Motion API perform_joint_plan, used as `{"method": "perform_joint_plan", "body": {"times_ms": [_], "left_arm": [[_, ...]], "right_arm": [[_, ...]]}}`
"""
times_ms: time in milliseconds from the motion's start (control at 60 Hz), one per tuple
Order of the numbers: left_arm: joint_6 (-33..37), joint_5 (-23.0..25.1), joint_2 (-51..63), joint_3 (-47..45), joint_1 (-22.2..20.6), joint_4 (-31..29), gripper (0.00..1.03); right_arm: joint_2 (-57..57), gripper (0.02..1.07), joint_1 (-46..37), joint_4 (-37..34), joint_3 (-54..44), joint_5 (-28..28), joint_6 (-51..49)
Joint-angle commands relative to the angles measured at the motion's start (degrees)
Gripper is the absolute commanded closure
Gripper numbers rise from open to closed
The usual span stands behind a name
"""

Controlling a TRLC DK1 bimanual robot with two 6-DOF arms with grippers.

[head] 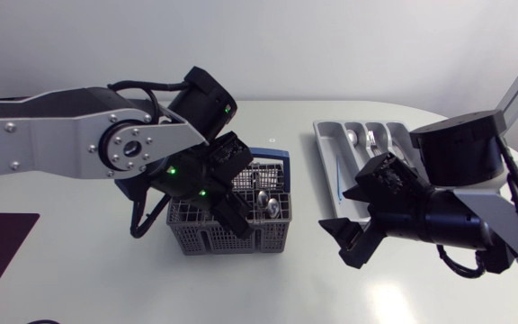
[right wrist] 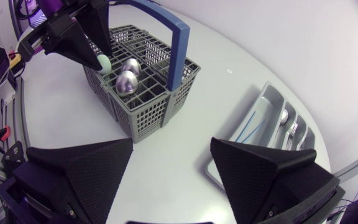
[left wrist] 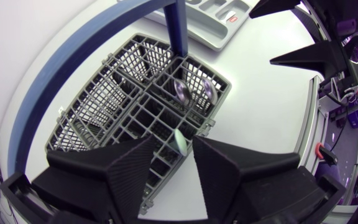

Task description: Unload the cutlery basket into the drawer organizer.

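The drawer organizer [head: 324, 135] held some cutlery [head: 371, 138]; spoons [right wrist: 126, 82] were left in the cutlery basket [head: 223, 236]. My right pincer [right wrist: 171, 146] gaped empty; my left pincer's [left wrist: 175, 140] grip I couldn't tell.

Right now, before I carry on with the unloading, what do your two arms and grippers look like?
Left arm: silver-grey links with visible screws, black joints, looping black cables and small green lights. Right arm: bulky black joint housings, a pale link behind and black cabling. Left gripper and right gripper: matte black, each with two broad wedge-shaped fingers that have finely textured faces.
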Motion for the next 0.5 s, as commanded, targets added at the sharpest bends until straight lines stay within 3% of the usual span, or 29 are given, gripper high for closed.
{"method": "perform_joint_plan", "body": {"times_ms": [0,200,483], "left_arm": [[-1.8,-0.9,0.8,-0.1,-0.4,0.0,0.70],[-2.1,-0.8,0.8,-1.2,-0.4,0.1,0.83],[-1.5,-0.7,0.8,-2.1,-0.8,0.0,0.89]], "right_arm": [[-0.3,0.17,0.0,-0.1,-1.8,0.4,0.6],[-0.4,0.17,0.3,1.2,-3.4,0.5,1.0],[-1.2,0.17,0.3,1.3,-4.2,0.8,1.2]]}}
